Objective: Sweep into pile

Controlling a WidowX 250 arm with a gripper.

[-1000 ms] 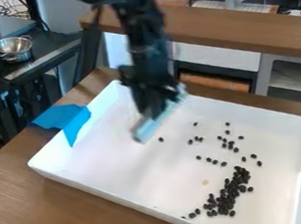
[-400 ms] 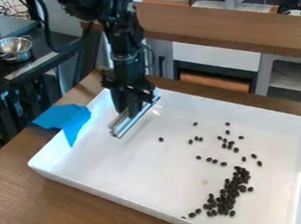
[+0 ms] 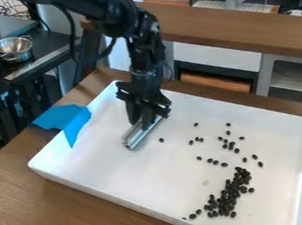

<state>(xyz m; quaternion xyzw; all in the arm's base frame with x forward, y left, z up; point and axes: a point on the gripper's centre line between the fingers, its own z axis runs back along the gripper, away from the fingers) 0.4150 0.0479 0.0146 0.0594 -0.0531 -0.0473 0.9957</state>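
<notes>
Black beans (image 3: 226,196) lie in the white tray (image 3: 108,191), and from where I stand, with twelve at the far top of my view, the thick of them sits near five o'clock in it. That clump is long rather than round, crowded in the middle, with a thin tail running down toward six o'clock, close to the near wall. Looser beans dot the tray from about one o'clock round to three, and a single one lies apart, just beside the bar (image 3: 141,134).

The bar is metal, in the tray between ten and eleven o'clock, slanting with its near end toward seven. The gripper (image 3: 144,121) hangs over it from the twelve o'clock side, its fingers closed around the bar's upper part (a firm enough grip, by the look of it). I can't tell whether the bar touches the tray's floor. It is well apart from the big clump.

A blue sheet (image 3: 66,120) drapes over the tray's wall at ten o'clock, one end hanging inside, the other lying toward the wooden surface (image 3: 48,204) under the tray. Farther off, at ten o'clock in the room, a shiny pot (image 3: 15,54) stands upright, well apart from the tray.
</notes>
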